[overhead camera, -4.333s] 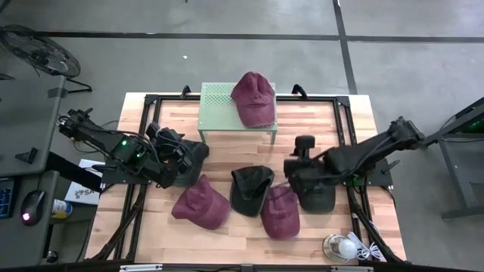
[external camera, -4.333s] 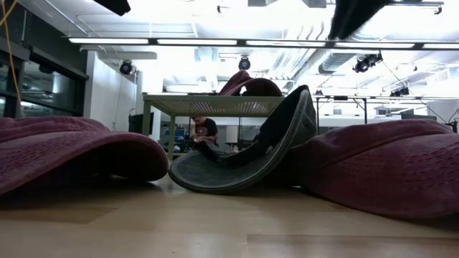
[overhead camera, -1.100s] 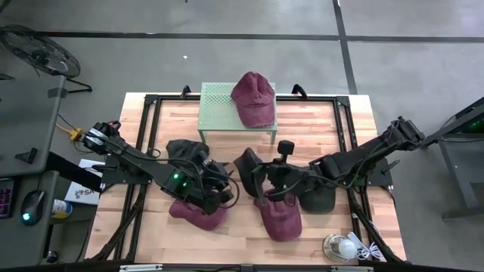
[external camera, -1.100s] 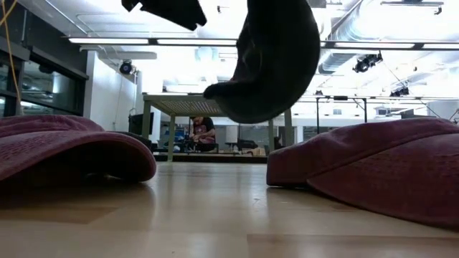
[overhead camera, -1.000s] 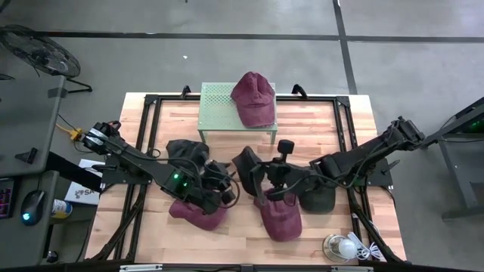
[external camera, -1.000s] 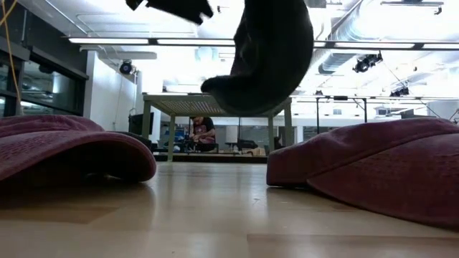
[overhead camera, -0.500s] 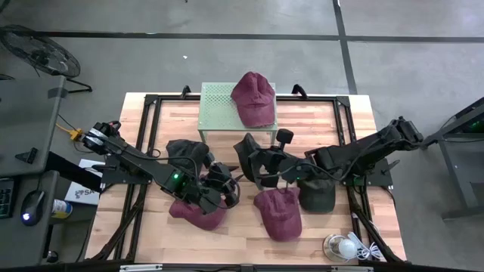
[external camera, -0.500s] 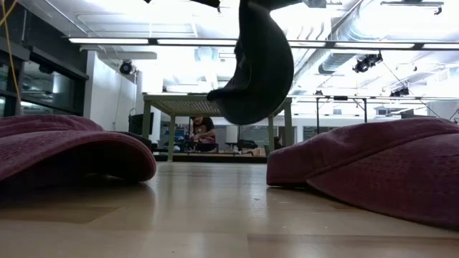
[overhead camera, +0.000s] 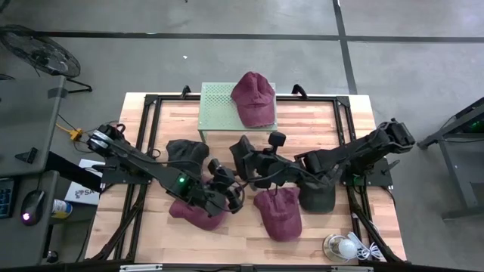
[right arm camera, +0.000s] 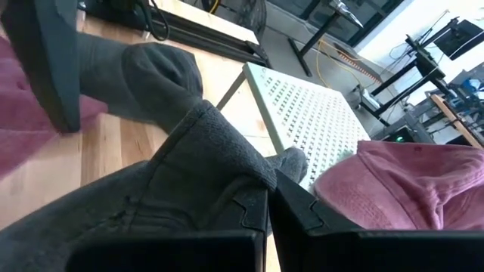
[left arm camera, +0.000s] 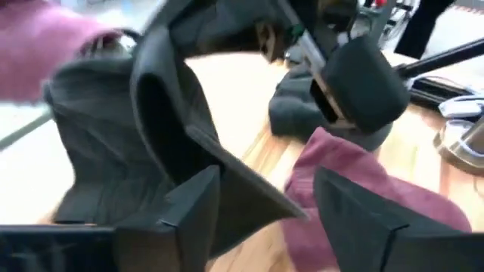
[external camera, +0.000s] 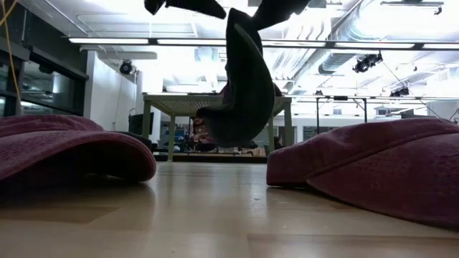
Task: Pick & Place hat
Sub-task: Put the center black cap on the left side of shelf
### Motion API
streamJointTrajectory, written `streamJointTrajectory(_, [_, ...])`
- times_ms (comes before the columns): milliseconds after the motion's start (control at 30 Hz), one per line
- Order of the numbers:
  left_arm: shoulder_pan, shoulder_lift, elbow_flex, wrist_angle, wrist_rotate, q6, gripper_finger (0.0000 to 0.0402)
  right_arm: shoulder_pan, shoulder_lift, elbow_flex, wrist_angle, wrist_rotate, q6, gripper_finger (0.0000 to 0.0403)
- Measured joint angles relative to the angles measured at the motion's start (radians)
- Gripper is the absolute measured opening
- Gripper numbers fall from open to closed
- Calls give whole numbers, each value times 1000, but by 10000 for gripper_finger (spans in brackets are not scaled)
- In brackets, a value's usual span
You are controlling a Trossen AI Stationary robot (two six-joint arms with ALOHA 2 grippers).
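Now: dark hat to the rack

Best carried high and level, clearing the maroon hat [overhead camera: 253,98] on the green rack [overhead camera: 219,106], then lowered onto bare mesh. Right gripper [overhead camera: 253,168] pinched tight on dark hat [overhead camera: 243,155], hanging mid-table above wood. Left gripper [overhead camera: 227,189] spread wide, empty, just beside.

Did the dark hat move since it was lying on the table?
Yes. The dark hat, held by the right tool, now hangs off the wood, nearer the green stand.
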Motion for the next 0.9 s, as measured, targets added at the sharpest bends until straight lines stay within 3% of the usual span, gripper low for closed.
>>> streamJointTrajectory(200, [21,38,-2,-9,0,-107,261,0,0,0,12,6,-11,0])
streamJointTrajectory(667, [84,52,-1,16,48,-171,264,0,0,0,52,-37,-16,0])
streamJointTrajectory(767, [86,62,0,20,73,-171,251,2,0,0,54,-37,-16,0])
streamJointTrajectory(900, [86,65,-2,11,77,-171,205,7,0,0,60,-43,-17,0])
